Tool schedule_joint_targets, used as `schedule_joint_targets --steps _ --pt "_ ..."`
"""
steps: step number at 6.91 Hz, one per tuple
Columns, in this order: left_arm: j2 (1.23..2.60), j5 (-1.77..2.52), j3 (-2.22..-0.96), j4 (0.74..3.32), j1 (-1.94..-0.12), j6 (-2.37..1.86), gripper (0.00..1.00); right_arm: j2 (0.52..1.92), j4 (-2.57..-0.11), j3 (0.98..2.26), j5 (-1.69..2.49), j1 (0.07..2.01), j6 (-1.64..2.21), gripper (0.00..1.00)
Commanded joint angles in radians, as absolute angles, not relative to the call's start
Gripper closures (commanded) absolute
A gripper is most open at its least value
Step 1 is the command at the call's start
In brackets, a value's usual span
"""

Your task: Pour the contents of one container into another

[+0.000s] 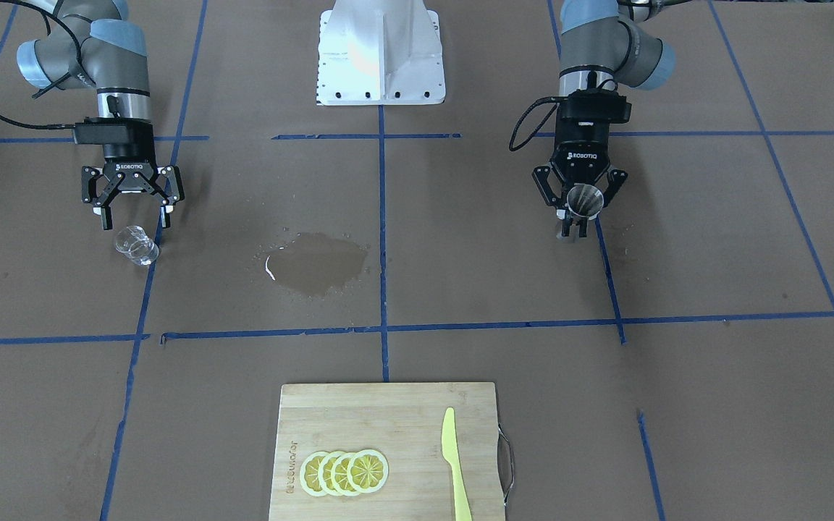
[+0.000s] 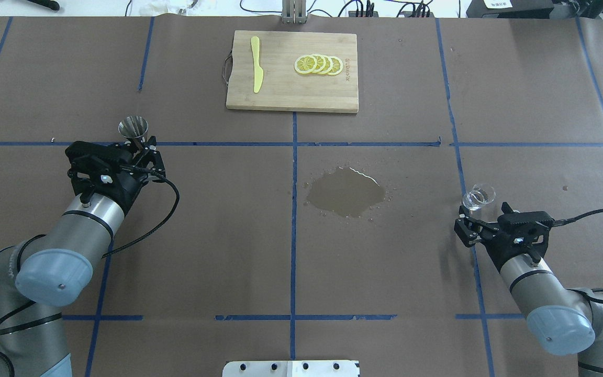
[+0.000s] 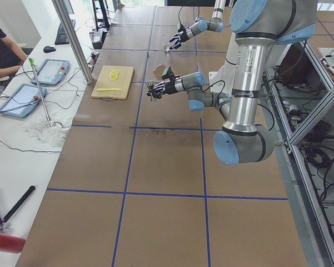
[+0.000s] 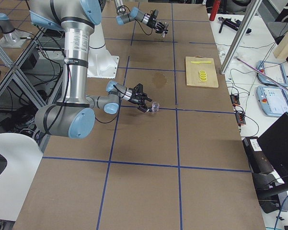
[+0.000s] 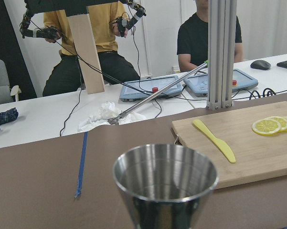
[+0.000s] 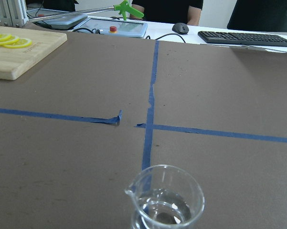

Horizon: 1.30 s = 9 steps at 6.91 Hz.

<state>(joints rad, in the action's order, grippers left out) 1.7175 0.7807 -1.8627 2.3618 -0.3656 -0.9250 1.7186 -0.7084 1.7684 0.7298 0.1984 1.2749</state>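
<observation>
Staining brown table (image 2: 228, 235), puddle (image 2: 346, 192) between cup (image 2: 133, 127) and beaker (image 2: 478, 196), operators (image 5: 207, 36) beyond.

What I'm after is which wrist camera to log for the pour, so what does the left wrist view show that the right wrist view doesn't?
Only the left wrist view: the steel cup close up, with no liquid visible inside, and the yellow knife. Only the right wrist view: the glass beaker holding a little clear liquid. Both: a keyboard and a mouse, the cutting board with lemon slices, the brown table cover and blue tape.
</observation>
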Motion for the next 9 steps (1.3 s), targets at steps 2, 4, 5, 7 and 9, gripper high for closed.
schedule_joint_targets --steps 2,4,5,7,9 --pt "1.717 0.781 -1.858 2.362 -0.367 -0.925 1.00 1.703 -0.701 1.764 0.724 0.213 1.232 0.00" --pt "1.717 0.779 -1.856 2.362 -0.367 -0.925 1.00 1.697 -0.703 1.747 0.727 0.236 1.232 0.00" --pt "1.717 0.781 -1.856 2.361 -0.367 -0.925 1.00 1.697 -0.703 1.744 0.729 0.247 1.230 0.00" --pt "1.717 0.781 -1.856 2.362 -0.367 -0.925 1.00 1.633 -0.701 1.686 0.732 0.259 1.230 0.00" --pt "1.717 0.781 -1.856 2.362 -0.370 -0.925 1.00 1.621 -0.700 1.675 0.735 0.270 1.230 0.00"
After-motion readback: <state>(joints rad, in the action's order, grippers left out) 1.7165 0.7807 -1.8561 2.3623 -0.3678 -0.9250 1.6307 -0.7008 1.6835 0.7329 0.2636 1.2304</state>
